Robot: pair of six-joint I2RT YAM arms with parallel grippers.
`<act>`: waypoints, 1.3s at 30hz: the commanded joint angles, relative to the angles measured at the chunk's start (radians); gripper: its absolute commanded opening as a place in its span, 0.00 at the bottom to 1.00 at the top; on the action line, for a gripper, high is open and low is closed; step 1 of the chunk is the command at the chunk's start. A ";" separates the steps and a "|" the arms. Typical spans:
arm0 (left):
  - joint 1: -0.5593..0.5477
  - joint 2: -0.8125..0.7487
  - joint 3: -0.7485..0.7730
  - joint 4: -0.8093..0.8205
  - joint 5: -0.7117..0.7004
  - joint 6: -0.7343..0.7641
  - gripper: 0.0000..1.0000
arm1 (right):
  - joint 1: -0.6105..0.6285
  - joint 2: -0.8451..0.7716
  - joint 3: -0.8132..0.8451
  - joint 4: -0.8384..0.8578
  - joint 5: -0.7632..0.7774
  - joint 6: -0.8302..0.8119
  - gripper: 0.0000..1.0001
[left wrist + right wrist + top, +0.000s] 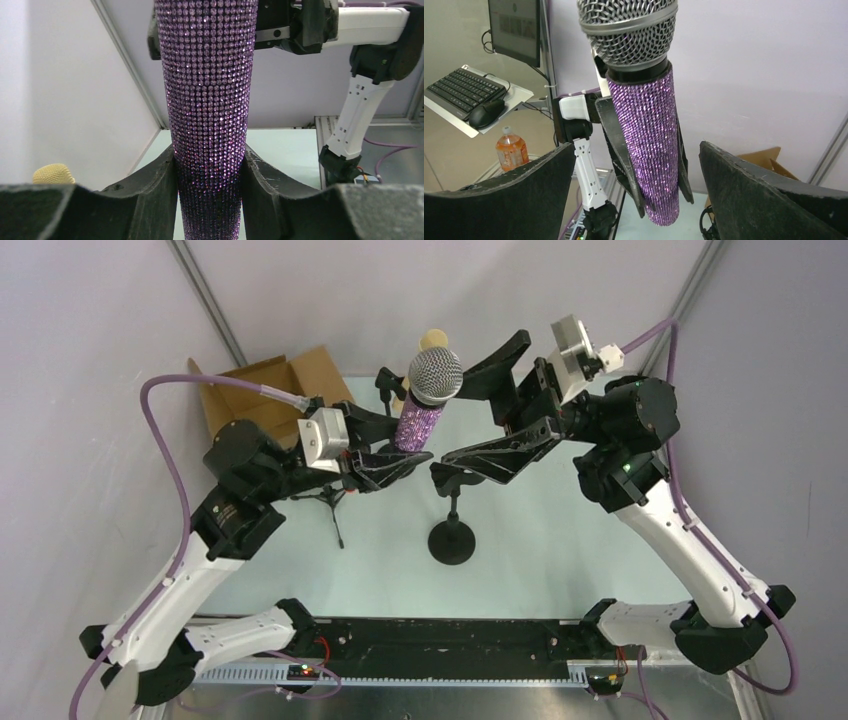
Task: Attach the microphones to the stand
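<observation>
**Held Aloft, Not Yet Clipped**

Found the left pincer (pixel 209 170) pinched on the lower barrel of the purple glitter microphone (pixel 433 380). Held it upright, silver mesh head uppermost, well above the surface (pixel 560 540). Found the right pincer (pixel 480 400) spread wide, facing the barrel from the opposite side, one jaw to either side, touching nothing.

Below, nearer the arms, made out a black round-based stand (pixel 452 540), its top partly hidden under the right pincer; saw no microphone seated there. Under the left arm, made out a tripod stand (pixel 330 502), likewise bare as far as could be told. Behind the purple head, glimpsed only the tip of the cream-beige microphone (pixel 432 339); could not tell whether clipped into a holder or merely standing there. Saw no other microphone. Farther back on the left, noted an open cardboard box (pixel 265 390).

Judged the work early to midway at best: one microphone picked up and presented, none plainly attached. Left to do, by that reading: bring the purple barrel down into a stand's clip, seat it, let go, then repeat for the rest.
</observation>
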 commanded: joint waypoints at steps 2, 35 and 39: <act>-0.007 -0.016 -0.014 0.075 0.052 -0.046 0.00 | 0.032 0.031 0.084 -0.032 -0.005 -0.049 0.95; 0.012 -0.080 -0.219 0.059 -0.066 0.005 1.00 | -0.160 -0.060 0.023 -0.234 0.052 -0.084 0.00; 0.100 -0.062 -0.293 0.057 -0.017 0.004 1.00 | -0.162 -0.078 0.046 -0.442 0.162 -0.243 0.00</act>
